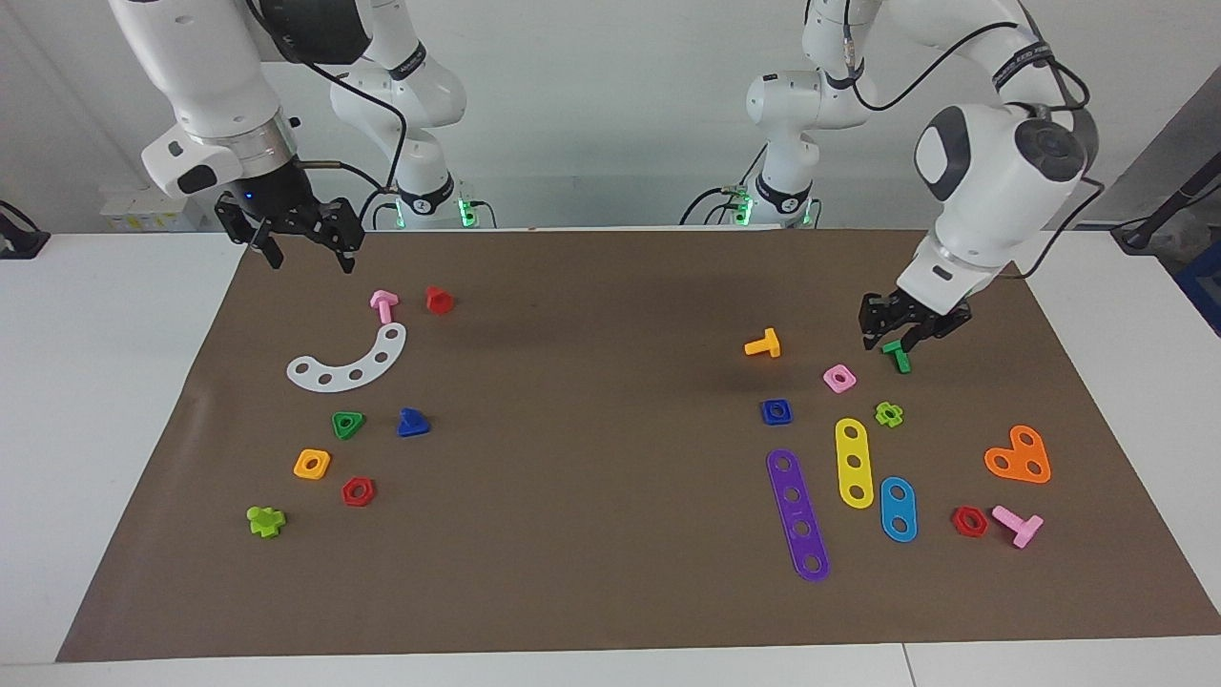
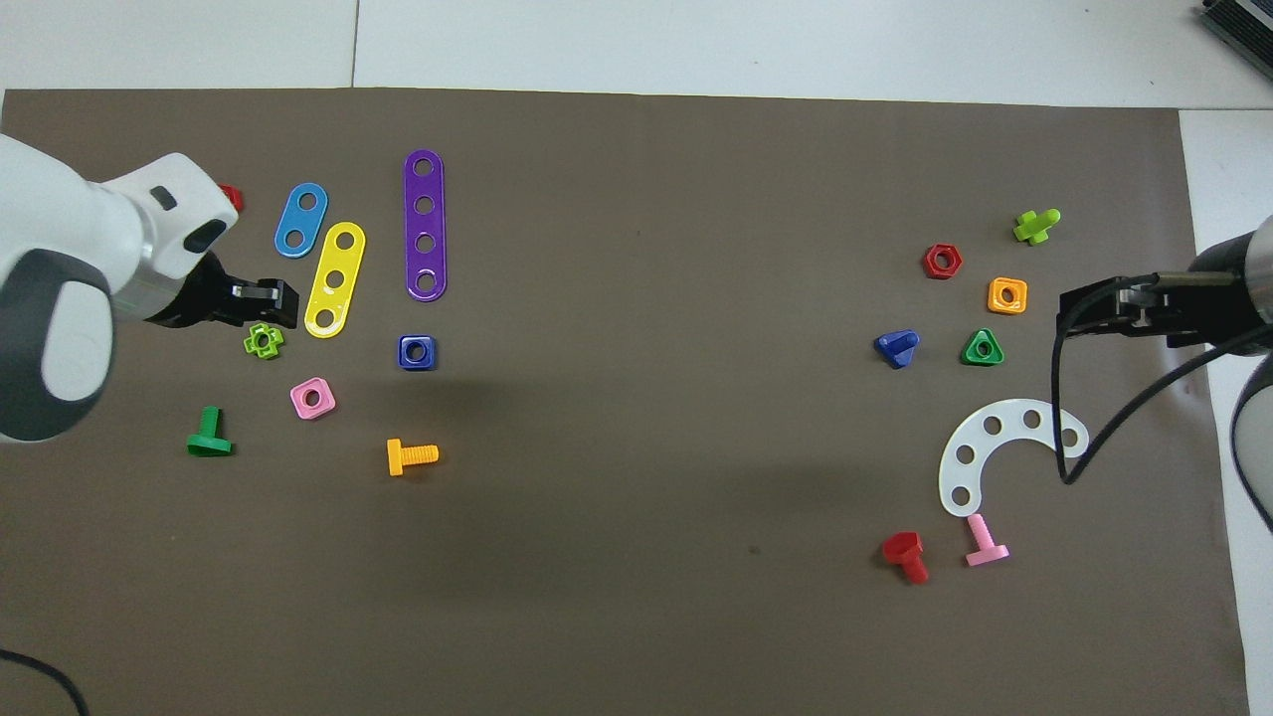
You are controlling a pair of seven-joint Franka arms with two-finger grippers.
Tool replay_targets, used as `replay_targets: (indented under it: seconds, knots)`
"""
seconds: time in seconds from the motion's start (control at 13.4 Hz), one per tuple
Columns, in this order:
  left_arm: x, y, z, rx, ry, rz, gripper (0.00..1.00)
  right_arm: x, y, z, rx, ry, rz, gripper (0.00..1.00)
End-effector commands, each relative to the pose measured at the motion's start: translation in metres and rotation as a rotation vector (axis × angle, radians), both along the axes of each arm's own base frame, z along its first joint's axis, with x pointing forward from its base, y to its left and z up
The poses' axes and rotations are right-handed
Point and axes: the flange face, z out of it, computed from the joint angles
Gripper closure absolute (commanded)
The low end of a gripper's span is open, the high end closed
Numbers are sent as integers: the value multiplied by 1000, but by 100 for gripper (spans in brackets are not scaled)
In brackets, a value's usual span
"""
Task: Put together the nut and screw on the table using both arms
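At the right arm's end of the desk [image 1: 114, 382], the right gripper [image 1: 307, 250] hangs over the brown mat [image 1: 591, 477] near the robots, jaws spread wide and empty. The screw [image 1: 413, 423] lies on the mat just beside a green triangular nut [image 1: 347, 424]. Toward the left arm's end, the nut [image 1: 776, 411] sits flat near a pink square nut [image 1: 839, 378]. The left gripper [image 1: 897, 336] hovers by a lime-green nut [image 1: 898, 355], jaws parted, holding nothing.
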Motion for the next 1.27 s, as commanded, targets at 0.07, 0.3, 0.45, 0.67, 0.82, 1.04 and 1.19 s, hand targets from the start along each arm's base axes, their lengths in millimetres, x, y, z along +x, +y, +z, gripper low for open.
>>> replay_targets:
  seconds: [0.07, 0.3, 0.45, 0.67, 0.82, 1.04, 1.19]
  knots:
    - [-16, -29, -42, -26, -52, 40, 17, 3, 0, -41, 21, -38, 22, 7]
    - [-13, -45, -85, -28, -68, 55, 6, 18, 2, -91, 23, -53, 24, 7]
    - [-14, -69, -113, -38, -98, 96, 6, 23, 3, -131, 24, -64, 28, 8]
    - [-11, -71, -143, -29, -79, 94, 6, 40, 13, -180, 25, -45, 52, 8]
    - [-11, -82, -163, -30, -91, 77, 7, 49, 20, -211, 26, -39, 79, 11]
    - [-17, -79, -169, -20, -64, 78, 19, 56, 28, -248, 28, -51, 108, 16]
    - [-23, -76, -173, -12, -41, 79, 30, 59, 38, -267, 29, -60, 122, 19]
